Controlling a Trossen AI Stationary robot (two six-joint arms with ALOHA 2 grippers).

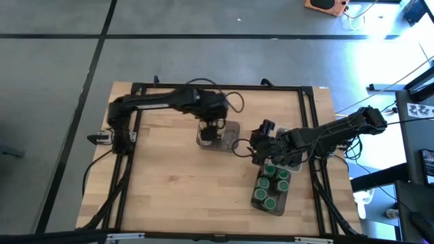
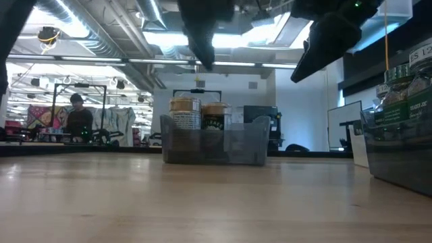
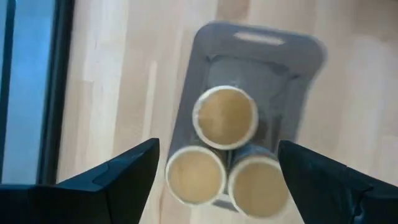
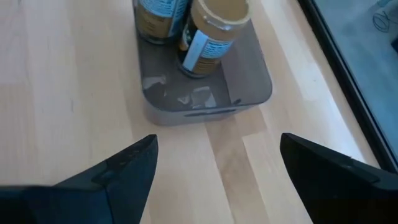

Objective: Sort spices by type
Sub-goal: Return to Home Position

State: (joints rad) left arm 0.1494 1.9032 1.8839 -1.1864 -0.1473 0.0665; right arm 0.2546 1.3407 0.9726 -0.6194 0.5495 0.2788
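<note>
3 tan-lidded jars (image 3: 225, 117) are sitting in the grey bin (image 3: 261, 46); we are calling sorting done. Left gripper (image 3: 217, 152) above it and right gripper (image 4: 217, 149) beside it are hanging released, needing only homing.

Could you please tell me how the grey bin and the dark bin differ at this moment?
The grey bin holds tan-lidded jars; the dark bin holds green-lidded jars. The grey bin shows three jars, the dark bin about six. The grey bin lies mid-table under the open left gripper; the dark bin lies toward the right edge, partly under the right arm. Both hold one kind only.
</note>
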